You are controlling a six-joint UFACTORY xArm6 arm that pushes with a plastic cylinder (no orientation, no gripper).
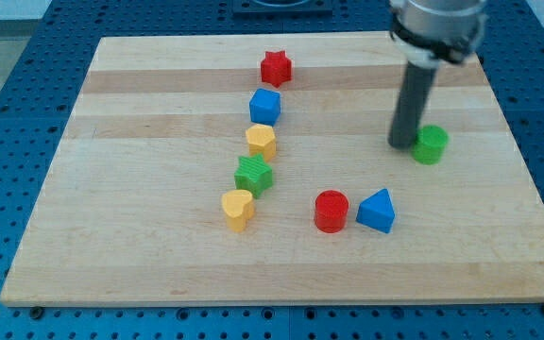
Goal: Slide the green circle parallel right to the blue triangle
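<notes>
With no jaws to report, my tip [402,144] sits just left of the green circle [431,144], which lies above the blue triangle [377,212], seemingly to nudge it rightward.

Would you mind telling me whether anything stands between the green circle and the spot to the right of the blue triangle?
Nothing visible does. The green circle sits above and slightly right of the blue triangle, with bare board between them. My tip is right beside the circle's left side.
</notes>
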